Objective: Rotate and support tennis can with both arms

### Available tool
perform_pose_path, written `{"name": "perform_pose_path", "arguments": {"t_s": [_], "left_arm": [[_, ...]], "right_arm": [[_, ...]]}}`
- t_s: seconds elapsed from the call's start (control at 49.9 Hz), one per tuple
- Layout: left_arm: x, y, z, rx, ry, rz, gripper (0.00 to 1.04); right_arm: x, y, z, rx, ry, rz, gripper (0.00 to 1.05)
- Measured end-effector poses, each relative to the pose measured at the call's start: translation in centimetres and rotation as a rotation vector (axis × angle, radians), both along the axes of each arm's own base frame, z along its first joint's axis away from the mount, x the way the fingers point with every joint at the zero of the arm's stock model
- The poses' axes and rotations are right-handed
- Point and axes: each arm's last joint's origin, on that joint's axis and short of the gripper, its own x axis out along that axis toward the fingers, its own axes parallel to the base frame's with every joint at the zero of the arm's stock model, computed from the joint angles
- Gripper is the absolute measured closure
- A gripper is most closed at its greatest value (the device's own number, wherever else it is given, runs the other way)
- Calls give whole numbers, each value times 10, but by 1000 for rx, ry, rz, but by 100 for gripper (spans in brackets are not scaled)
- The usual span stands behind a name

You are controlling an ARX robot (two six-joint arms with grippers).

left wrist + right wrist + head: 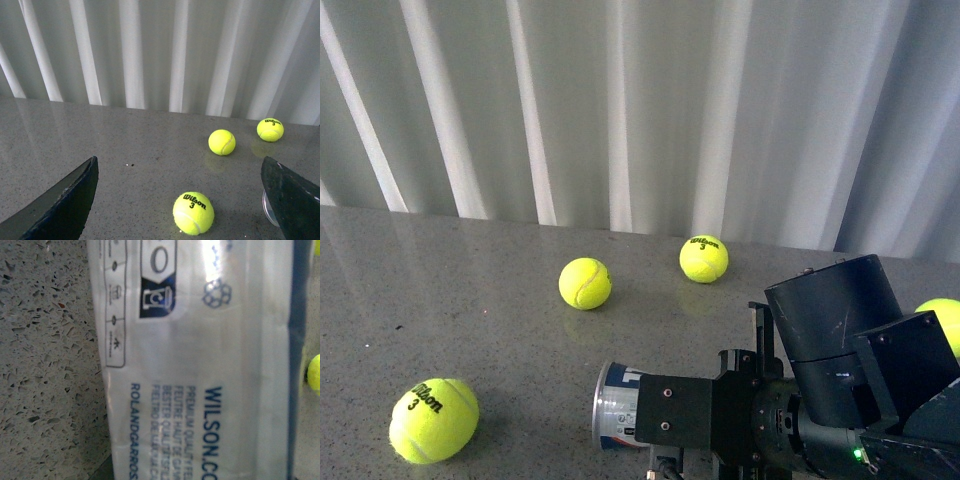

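We see the tennis can (pixel 618 405) lying on its side on the grey speckled table (pixel 470 300), at the near edge of the front view. Its silver-rimmed end points left, and the rest of its length is hidden behind the right arm (pixel 840 340). The right gripper (pixel 665 410) shows as a flat black plate with two screws in front of the can's labelled body; we cannot tell whether its jaws press on the can or only stand around it. The right wrist view is filled at very close range by the white-and-blue label, with "WILSON.CO" and "ROLANDGARROS" readable and speckled stone beside it. The left gripper (pixel 179 167) hangs above the table with its jaws wide apart and empty. Its dark fingers (pixel 65 205) frame its wrist view, and a sliver of the can's rim shows just beside one of them. Four yellow balls lie loose, apart from the can: the near ball (pixel 434 420), marked "Wilson 3", to its left, the middle ball (pixel 585 283) and the far ball (pixel 704 258) farther back, and the fourth ball (pixel 945 320) half hidden behind the right arm. A white pleated curtain (pixel 620 110) closes the background.
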Motion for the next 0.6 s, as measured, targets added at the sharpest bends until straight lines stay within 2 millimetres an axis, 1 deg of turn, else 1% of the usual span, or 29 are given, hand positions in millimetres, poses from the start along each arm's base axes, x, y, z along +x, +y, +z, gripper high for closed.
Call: {"name": "perform_pose_path", "arguments": {"t_s": [0.08,0.12,0.14,0.36,0.42,0.501,0.541,0.601], "left_arm": [[0,0,0,0,0,0,7],[0,0,0,0,0,0,7],[0,0,0,0,0,0,7],[0,0,0,0,0,0,7],[0,0,0,0,0,0,7],[0,0,0,0,0,0,7],[0,0,0,0,0,0,7],[0,0,0,0,0,0,7]], "right_arm": [[-2,-2,-2,3,3,-6,79],[-2,-3,-3,1,5,-7,72],[-2,-3,-3,1,7,-8,66],[-7,-6,-6,-4,33,-17,37],[-7,-6,-3,1,34,-26,26],[-8,-7,1,11,43,-41,9],[-9,-7,2,15,45,-45,5],[-11,-8,3,14,56,-47,7]]}}
